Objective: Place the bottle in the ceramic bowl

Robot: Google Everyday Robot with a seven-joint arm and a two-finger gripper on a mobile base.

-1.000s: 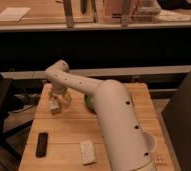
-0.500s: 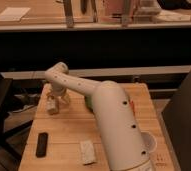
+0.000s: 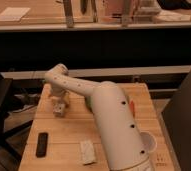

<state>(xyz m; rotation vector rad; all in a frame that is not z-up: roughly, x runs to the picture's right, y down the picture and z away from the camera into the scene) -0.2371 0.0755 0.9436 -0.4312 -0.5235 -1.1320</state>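
Camera view: gripper (image 3: 59,107) low near table's (image 3: 64,136) left edge.

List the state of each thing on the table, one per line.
ceramic bowl: mostly hidden behind the arm.
bottle: on the table, outside the ceramic bowl.
gripper: low at the table's far left, at the bottle.
white cup: upright, partly hidden.
white packet: lying flat.
black device: lying flat.

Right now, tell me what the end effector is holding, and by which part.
Cannot be told. The end effector is low over the table; nothing shows plainly in it.
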